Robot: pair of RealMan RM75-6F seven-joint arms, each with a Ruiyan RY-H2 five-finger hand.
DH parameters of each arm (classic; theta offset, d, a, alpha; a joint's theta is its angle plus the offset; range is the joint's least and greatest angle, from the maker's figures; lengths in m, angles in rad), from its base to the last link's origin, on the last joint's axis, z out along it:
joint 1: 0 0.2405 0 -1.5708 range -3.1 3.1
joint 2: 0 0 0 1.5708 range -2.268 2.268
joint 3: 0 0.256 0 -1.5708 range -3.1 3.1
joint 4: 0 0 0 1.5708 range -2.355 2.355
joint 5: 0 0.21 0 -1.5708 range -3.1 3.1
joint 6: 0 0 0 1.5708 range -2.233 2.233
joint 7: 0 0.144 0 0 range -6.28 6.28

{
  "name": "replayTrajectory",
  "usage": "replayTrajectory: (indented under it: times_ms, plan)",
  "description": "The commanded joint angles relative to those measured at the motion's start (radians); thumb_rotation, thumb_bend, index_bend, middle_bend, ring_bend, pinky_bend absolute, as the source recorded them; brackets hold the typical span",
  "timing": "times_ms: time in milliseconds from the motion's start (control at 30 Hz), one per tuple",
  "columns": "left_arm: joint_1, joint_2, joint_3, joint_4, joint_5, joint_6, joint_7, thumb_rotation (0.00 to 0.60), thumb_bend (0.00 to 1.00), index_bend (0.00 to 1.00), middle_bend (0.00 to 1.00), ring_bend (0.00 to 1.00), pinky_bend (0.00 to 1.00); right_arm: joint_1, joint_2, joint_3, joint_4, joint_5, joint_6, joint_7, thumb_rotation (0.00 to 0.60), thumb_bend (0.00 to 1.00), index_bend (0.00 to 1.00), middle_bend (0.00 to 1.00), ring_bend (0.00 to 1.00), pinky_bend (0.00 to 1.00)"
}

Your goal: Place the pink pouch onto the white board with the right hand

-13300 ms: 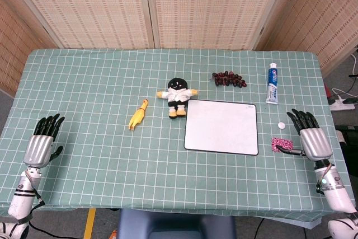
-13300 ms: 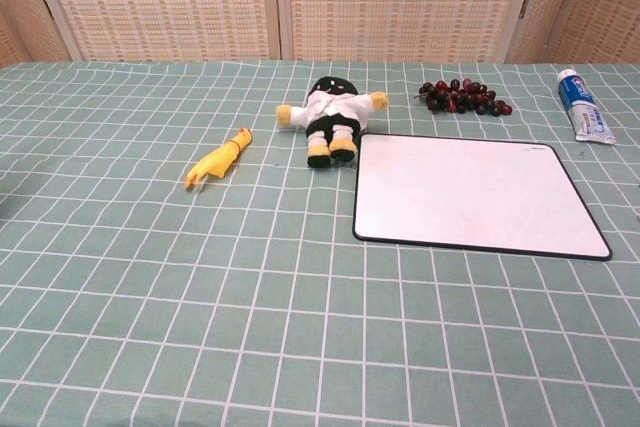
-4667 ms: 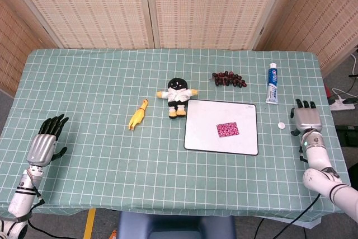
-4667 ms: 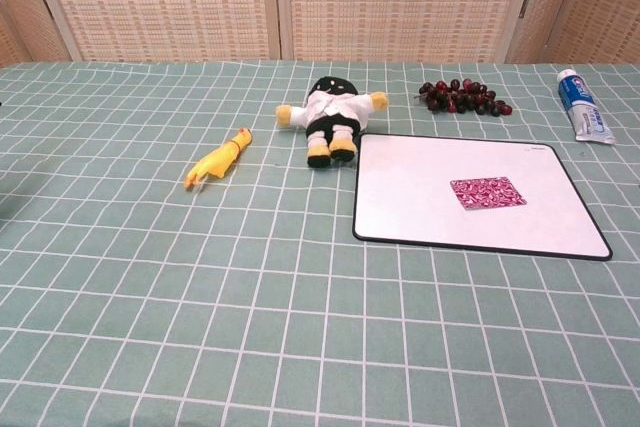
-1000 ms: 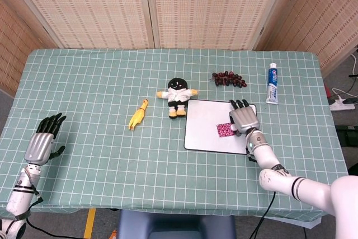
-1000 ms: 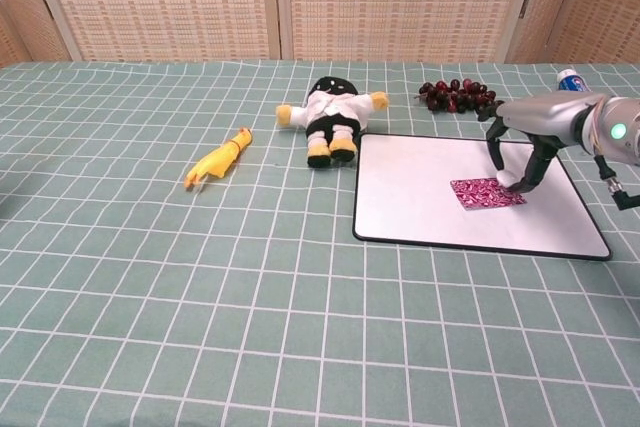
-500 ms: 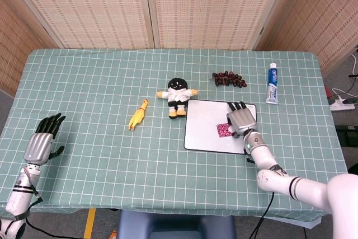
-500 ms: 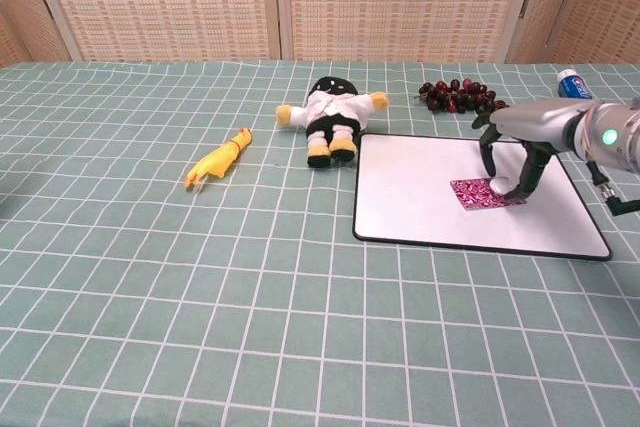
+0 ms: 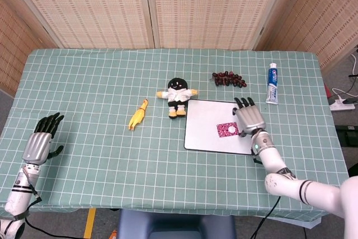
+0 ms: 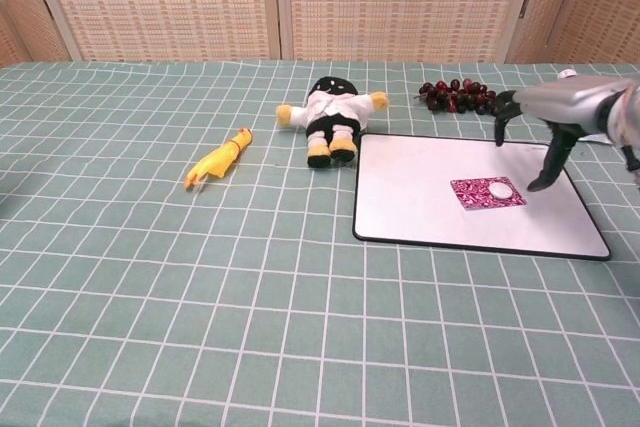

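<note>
The pink pouch [image 9: 226, 129] [image 10: 486, 192] lies flat on the white board [image 9: 206, 132] [image 10: 420, 197], right of its middle. A small white disc [image 10: 499, 188] sits on the pouch. My right hand [image 9: 249, 118] [image 10: 565, 105] hovers over the board's right part, just right of the pouch, fingers spread and pointing mostly forward, holding nothing. My left hand [image 9: 39, 144] is held up with fingers apart at the table's left front edge, seen only in the head view.
A plush doll [image 9: 178, 96] [image 10: 333, 115] lies at the board's far left corner. A yellow toy chicken [image 9: 138, 114] [image 10: 217, 159] is further left. Dark grapes [image 9: 228, 79] [image 10: 463, 96] and a toothpaste tube [image 9: 272, 83] lie behind the board.
The pouch went from the table by my right hand onto the board. In the last second my right hand drew off the pouch to the right, leaving the white disc on it.
</note>
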Motion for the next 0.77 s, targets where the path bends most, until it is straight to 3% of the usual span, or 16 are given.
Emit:
replayTrajectory:
  times_ms: [33,133,200,267,367,500,600,767]
  plan:
    - [0.0,-0.001,0.001,0.003,0.001,0.0,0.001,0.6,0.22,0.0,0.0,0.0,0.0,-0.114,0.115,-0.026,-0.083,-0.116,0.131,0.114,0.6,0.01,0.29,0.0,0.0,0.0]
    - [0.0,-0.002,0.001,0.004,0.001,0.0,0.002,0.6,0.22,0.0,0.0,0.0,0.0,-0.14,0.133,-0.033,-0.085,-0.152,0.152,0.155,0.6,0.01,0.26,0.0,0.0,0.0]
    - [-0.001,-0.005,0.002,0.008,0.001,-0.003,0.009,0.6,0.22,0.0,0.0,0.0,0.0,-0.225,0.169,-0.049,-0.054,-0.227,0.232,0.284,0.6,0.01,0.24,0.0,0.0,0.0]
    - [0.0,-0.008,-0.001,0.01,-0.001,0.003,0.015,0.6,0.22,0.0,0.0,0.0,0.0,-0.358,0.169,-0.083,0.075,-0.326,0.341,0.521,0.6,0.01,0.25,0.0,0.0,0.0]
    - [0.002,-0.009,-0.001,0.007,0.003,0.016,0.024,0.6,0.22,0.0,0.0,0.0,0.0,-0.424,0.107,-0.099,0.267,-0.427,0.388,0.726,0.6,0.01,0.25,0.0,0.0,0.0]
    - [0.005,-0.012,0.0,0.003,0.004,0.021,0.036,0.6,0.22,0.0,0.0,0.0,0.0,-0.465,0.019,-0.081,0.468,-0.485,0.425,0.884,0.6,0.01,0.23,0.0,0.0,0.0]
    - [0.007,-0.011,-0.001,-0.002,0.004,0.028,0.041,0.6,0.22,0.0,0.0,0.0,0.0,-0.473,-0.021,-0.062,0.561,-0.512,0.435,0.96,0.6,0.01,0.23,0.0,0.0,0.0]
    - [0.003,-0.011,0.0,-0.006,0.006,0.022,0.051,0.6,0.22,0.0,0.0,0.0,0.0,-0.473,-0.048,-0.042,0.629,-0.522,0.379,1.007,0.6,0.01,0.25,0.0,0.0,0.0]
